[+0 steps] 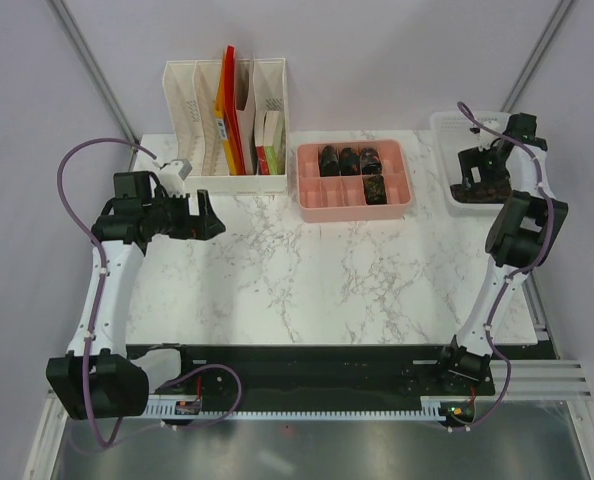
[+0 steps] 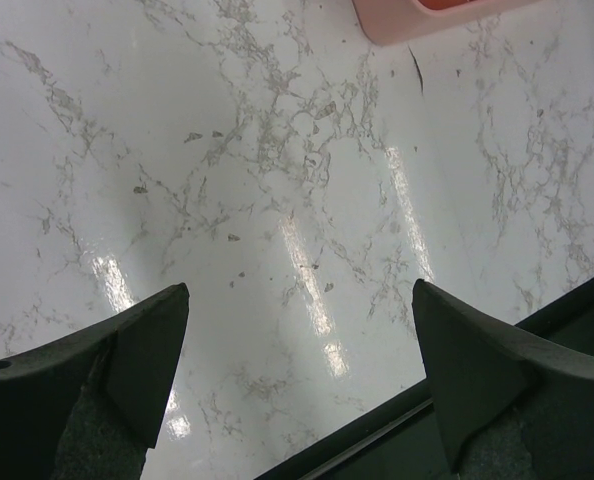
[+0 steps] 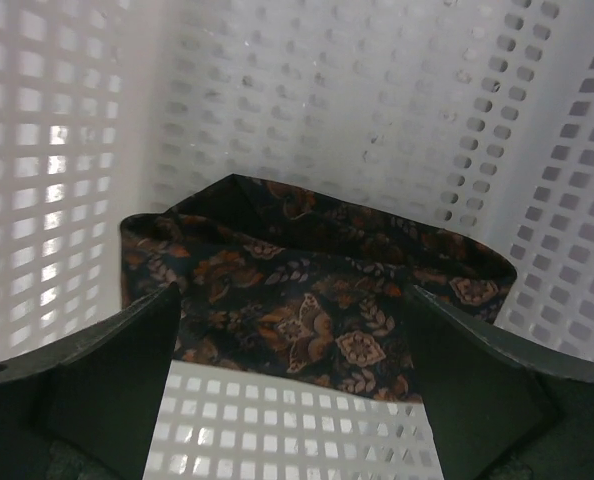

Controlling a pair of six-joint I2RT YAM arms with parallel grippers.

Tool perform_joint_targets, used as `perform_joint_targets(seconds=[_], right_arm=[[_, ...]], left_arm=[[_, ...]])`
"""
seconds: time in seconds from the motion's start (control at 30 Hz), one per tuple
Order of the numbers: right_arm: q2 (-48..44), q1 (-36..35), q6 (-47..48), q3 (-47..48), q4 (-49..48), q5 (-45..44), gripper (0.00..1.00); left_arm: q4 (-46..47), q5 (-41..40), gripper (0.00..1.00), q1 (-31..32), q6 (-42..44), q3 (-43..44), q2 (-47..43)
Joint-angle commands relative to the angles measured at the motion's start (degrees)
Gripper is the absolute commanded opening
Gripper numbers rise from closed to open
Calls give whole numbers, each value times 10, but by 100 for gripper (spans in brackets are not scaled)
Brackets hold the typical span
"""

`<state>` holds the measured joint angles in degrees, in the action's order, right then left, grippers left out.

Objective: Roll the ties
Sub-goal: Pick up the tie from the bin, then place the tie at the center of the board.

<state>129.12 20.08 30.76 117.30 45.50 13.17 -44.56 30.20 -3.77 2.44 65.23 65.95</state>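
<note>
A dark tie (image 3: 307,290) with a reddish floral pattern lies folded in the white perforated basket (image 3: 277,110) at the back right (image 1: 447,130). My right gripper (image 3: 297,350) is open just above the tie, its fingers apart on either side of the fabric; it also shows in the top view (image 1: 480,165). Several rolled ties (image 1: 349,160) sit in the pink divided tray (image 1: 355,205). My left gripper (image 1: 209,215) is open and empty above the bare marble at the left; the left wrist view shows it open (image 2: 299,340).
A white file organiser (image 1: 227,130) with orange, red and green folders stands at the back left. A corner of the pink tray (image 2: 417,20) shows in the left wrist view. A black strip (image 1: 307,372) runs along the near table edge.
</note>
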Motion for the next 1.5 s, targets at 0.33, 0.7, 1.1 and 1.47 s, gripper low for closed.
perform_joint_targets(seconds=[0.33,0.7,1.1,1.47], right_arm=[[83,7,88,2,10,6,76],[2,26,49,38,19,108,0],[-166,95,-126,89,-22,283,0],[-319,129,-297,82,-58,425,0]], left_arm=[[12,-8,100,0,6,-2,-3],[12,0,100,-1,-3,17,-1],[19,10,100,0,0,22,-5],[22,23,100,-1,4,36,-21]])
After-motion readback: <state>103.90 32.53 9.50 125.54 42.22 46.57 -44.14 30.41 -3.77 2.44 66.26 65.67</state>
